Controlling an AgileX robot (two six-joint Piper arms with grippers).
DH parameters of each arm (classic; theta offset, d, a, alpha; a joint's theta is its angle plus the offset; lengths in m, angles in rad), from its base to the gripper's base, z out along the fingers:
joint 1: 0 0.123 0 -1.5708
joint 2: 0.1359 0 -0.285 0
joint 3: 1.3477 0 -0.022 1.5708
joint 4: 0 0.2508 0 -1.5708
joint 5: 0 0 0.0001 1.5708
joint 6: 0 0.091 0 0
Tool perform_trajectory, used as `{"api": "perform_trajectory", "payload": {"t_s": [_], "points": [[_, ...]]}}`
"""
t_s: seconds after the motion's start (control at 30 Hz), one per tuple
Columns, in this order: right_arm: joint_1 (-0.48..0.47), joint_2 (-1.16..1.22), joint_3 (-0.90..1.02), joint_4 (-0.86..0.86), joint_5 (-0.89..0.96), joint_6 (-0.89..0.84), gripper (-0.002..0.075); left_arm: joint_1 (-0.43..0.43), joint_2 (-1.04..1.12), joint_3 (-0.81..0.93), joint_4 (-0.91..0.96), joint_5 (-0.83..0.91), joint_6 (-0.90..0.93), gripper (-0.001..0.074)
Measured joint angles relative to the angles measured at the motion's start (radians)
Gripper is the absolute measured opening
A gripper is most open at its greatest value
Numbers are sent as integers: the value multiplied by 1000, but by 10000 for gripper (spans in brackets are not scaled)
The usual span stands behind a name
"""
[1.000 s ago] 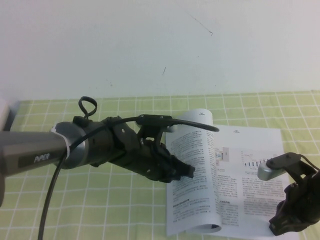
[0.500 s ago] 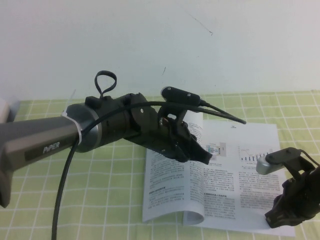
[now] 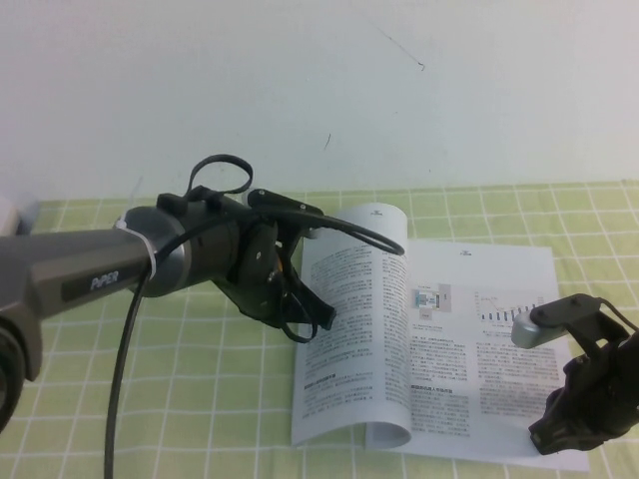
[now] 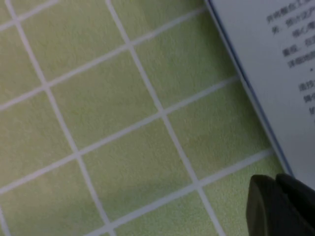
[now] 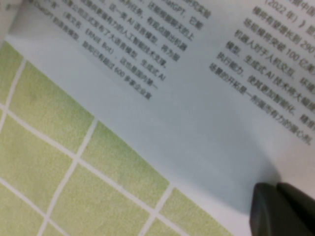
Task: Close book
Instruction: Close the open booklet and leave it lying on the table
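An open book of white printed pages lies on the green checked cloth, right of centre. Its left leaf bows upward in a curl. My left gripper hovers by that leaf's outer edge, shut and empty; in the left wrist view its dark fingertips sit over the cloth just beside the book's edge. My right gripper is shut and rests at the near right corner of the right-hand page; the right wrist view shows its tips on the page.
A white wall rises behind the table. A black cable hangs from the left arm. Something white pokes in at the far left edge. Green cloth stretches left of the book.
The left gripper rose off the left leaf, then drew back leftward to its outer edge. The curled leaf spread wider to the left. The right gripper stayed on the corner.
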Motion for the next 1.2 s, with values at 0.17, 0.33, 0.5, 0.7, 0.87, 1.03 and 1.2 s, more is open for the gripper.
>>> {"api": "perform_trajectory", "payload": {"t_s": [0.17,0.33,0.5,0.7,0.87,1.03,1.2], "points": [[0,0,0,2,0,0,-3,-2,45,0,-57,22,-2,-3],[0,0,0,6,-4,0,-3,-6,36,-1,-304,26,172,-4],[0,2,0,20,-24,0,-3,-40,28,-1,-747,26,521,-4],[0,2,0,16,-44,-15,-3,-70,19,-8,-1208,66,971,-4],[0,-56,-31,-97,-37,3,-3,-70,-59,-8,-1212,80,1061,-4],[0,-184,-98,-344,69,154,-3,-70,-200,-8,-908,91,897,-4],[0,-322,-139,-684,195,384,-3,-70,-327,-8,-388,186,497,-4]]}}
